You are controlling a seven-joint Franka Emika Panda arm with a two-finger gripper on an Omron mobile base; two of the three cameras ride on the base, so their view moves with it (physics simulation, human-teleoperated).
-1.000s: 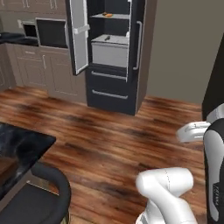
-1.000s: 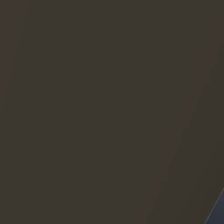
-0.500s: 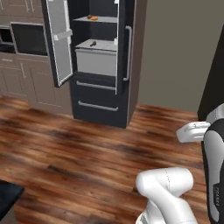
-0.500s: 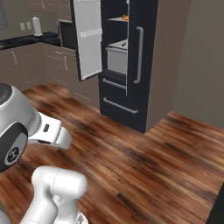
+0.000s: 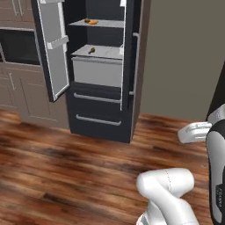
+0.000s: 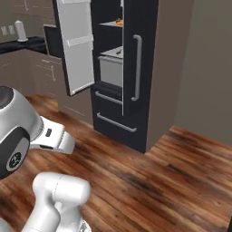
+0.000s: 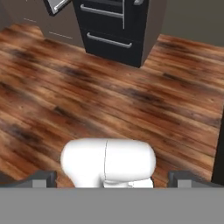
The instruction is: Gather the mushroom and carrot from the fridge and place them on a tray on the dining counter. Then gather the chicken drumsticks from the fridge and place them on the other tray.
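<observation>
The wooden floor (image 5: 66, 171) lies bare all the way to the fridge (image 5: 103, 110). Its left door (image 5: 52, 48) stands swung open, so the shelves (image 5: 99, 24) inside are reachable from the front; the right door (image 5: 132, 66) is open too, and the two drawers (image 5: 97, 110) below are shut.
</observation>
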